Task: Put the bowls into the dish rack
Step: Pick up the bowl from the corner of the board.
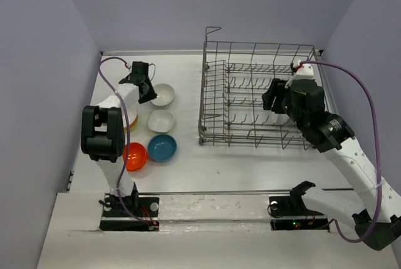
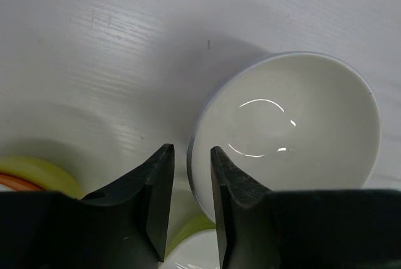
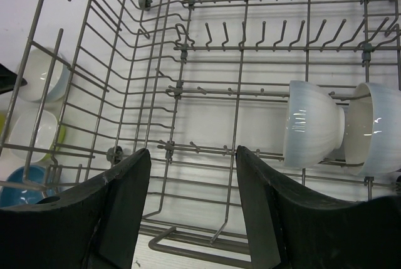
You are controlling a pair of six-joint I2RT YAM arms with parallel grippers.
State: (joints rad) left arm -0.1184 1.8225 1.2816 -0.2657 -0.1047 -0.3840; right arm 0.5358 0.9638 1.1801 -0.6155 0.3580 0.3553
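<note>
Nearest my left wrist camera, the left gripper (image 2: 190, 153) held its black fingers (image 2: 156, 206) only slightly apart, astride the near rim of a round white bowl (image 2: 294, 125). That bowl sat upright on the table (image 2: 94, 43), and I could not tell whether either finger touched the rim. Just left of the fingers I saw a yellow-green bowl (image 2: 37, 170) with an orange edge showing inside it. From above, a squarish white bowl (image 1: 161, 120), a blue bowl (image 1: 162, 147) and an orange bowl (image 1: 134, 156) lay clustered closer to the left arm's base. All of them were outside the rack (image 1: 213, 93), which stood on the table's right half. The right gripper (image 3: 193, 153) hovered over the rack, jaws spread wide with nothing between them. Two white bowls (image 3: 313, 125) stood on edge, side by side, among the tines at the rack's right end.
</note>
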